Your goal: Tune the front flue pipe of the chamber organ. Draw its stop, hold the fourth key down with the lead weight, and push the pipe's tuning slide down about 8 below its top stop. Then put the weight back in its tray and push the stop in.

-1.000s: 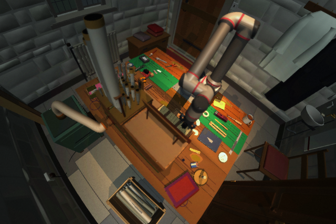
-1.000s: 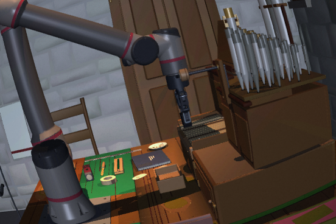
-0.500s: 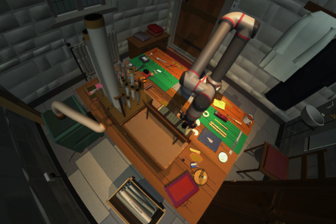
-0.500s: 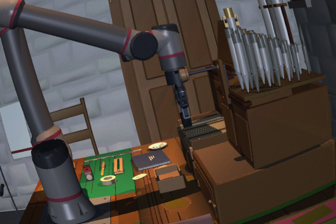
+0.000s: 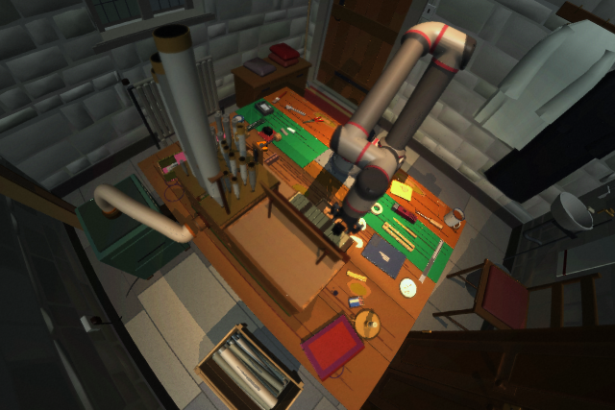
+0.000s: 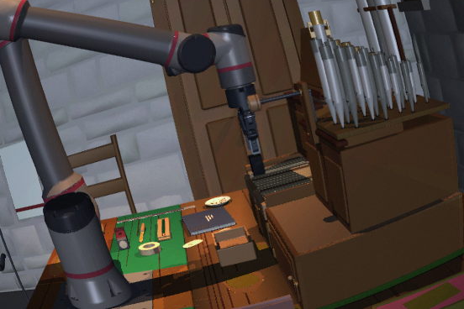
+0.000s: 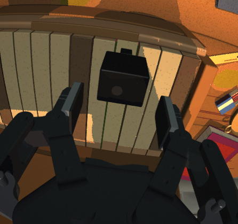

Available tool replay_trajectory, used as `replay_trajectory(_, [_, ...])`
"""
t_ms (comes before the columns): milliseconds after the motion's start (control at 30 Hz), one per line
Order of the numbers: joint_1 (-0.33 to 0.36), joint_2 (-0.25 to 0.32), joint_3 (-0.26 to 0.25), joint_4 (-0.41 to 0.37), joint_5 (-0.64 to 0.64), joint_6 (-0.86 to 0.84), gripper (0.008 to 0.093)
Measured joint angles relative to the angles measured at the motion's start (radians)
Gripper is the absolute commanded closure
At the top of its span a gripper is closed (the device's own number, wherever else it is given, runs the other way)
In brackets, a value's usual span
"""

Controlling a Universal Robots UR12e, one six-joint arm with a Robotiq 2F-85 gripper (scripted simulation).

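At the organ's keyboard (image 7: 93,92) on the bench, the dark lead weight (image 7: 123,77) rests on the keys right of the middle of the row, seen from the wrist camera. The stop knob (image 6: 254,103) stands drawn out on its rod from the organ case. The row of flue pipes (image 6: 361,83) rises behind the keyboard, the front one carrying a brass tuning slide (image 6: 315,17) at its top. The empty weight tray (image 6: 234,245) sits on the bench in front of the organ. My gripper (image 7: 117,114) hangs just above the weight and is open, holding nothing.
A tall grey pipe (image 5: 186,108) stands at the organ's far side. A green mat (image 6: 147,236) with tape and small tools, a notebook (image 6: 208,220) and a dial (image 6: 217,201) lie beside the keyboard. A chair (image 5: 501,296) stands off the bench's corner.
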Motion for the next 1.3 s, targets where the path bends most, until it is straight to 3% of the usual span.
replay_trajectory(1300, [0.000,-0.022,-0.030,0.053,0.000,0.000,0.0334])
